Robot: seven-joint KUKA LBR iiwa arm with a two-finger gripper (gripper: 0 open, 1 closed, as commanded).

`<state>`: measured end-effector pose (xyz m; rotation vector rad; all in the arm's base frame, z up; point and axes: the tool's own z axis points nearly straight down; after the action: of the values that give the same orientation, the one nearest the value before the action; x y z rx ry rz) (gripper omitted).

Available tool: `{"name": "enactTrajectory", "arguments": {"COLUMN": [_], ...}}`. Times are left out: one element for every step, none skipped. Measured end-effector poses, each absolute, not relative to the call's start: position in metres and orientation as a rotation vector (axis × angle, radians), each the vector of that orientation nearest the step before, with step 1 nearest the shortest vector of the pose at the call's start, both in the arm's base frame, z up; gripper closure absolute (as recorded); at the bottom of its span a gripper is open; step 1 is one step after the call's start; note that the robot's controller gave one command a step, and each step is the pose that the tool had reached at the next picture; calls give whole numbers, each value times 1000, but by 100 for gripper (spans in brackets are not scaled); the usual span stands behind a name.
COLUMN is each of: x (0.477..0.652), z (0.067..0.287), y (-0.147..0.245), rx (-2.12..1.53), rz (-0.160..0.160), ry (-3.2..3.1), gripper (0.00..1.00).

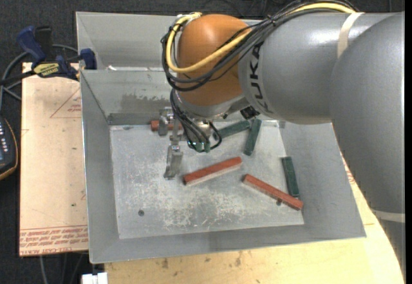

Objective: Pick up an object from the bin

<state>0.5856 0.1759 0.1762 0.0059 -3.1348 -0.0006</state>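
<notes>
the claw (170, 170) hangs below the arm's orange cover (207, 57), its tip low over the floor of the bin (193, 212), left of centre. whether it is open or closed i cannot tell, and nothing shows in its hold. just to its right lies a red-brown bar (212, 170), flat and slightly tilted, its left end nearest the claw; touching or apart, i cannot say. a second red-brown bar (272, 191) lies further right, with a dark green bar (290, 176) just beside its far end. another green bar (250, 137) leans near the back wall. a small reddish piece (155, 124) sits up-left of the claw.
</notes>
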Motion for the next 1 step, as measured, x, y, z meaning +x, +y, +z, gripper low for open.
{"name": "enactTrajectory", "arguments": {"x": [626], "z": [69], "y": [86], "rx": [321], "rz": [-1], "ry": [-3124], "gripper": [0]}}
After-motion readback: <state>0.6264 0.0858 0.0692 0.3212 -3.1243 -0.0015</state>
